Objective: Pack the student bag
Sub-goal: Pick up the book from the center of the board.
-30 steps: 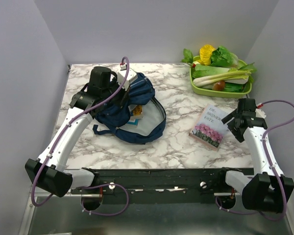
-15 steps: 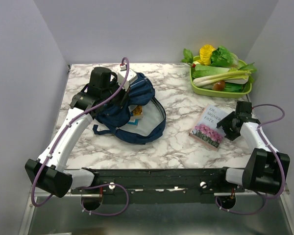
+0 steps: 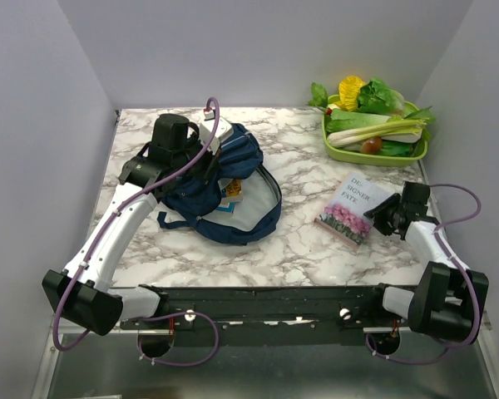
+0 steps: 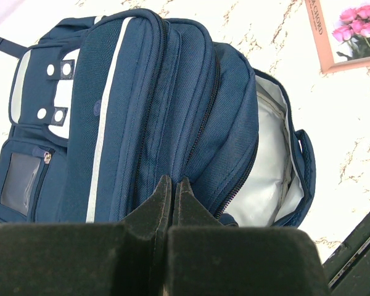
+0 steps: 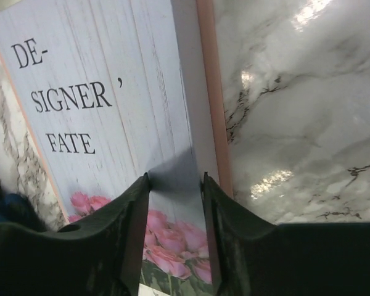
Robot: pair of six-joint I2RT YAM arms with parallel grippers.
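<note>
The student bag (image 3: pixel 233 199), navy with a grey stripe, lies at the table's left with its main compartment unzipped and its pale lining showing (image 4: pixel 268 179). My left gripper (image 3: pixel 206 158) is shut, its tips (image 4: pixel 172 182) against the bag's top fabric; whether they pinch cloth does not show. A book (image 3: pixel 348 212) with pink roses and the words "Designer Fate" lies to the right. My right gripper (image 3: pixel 382 218) stands over the book's right edge. Its jaws (image 5: pixel 174 179) are partly closed, with the cover (image 5: pixel 98 111) and page edge between the fingertips.
A green tray (image 3: pixel 416 154) of vegetables (image 3: pixel 374 108) stands at the back right corner. The book's corner also shows in the left wrist view (image 4: pixel 351 31). Bare marble (image 3: pixel 303 241) lies between bag and book. The arms' black base rail (image 3: pixel 274 303) runs along the near edge.
My right arm has dropped and reached left onto the book while its jaws narrowed. The book has shifted slightly left. The left arm and bag have not moved.
</note>
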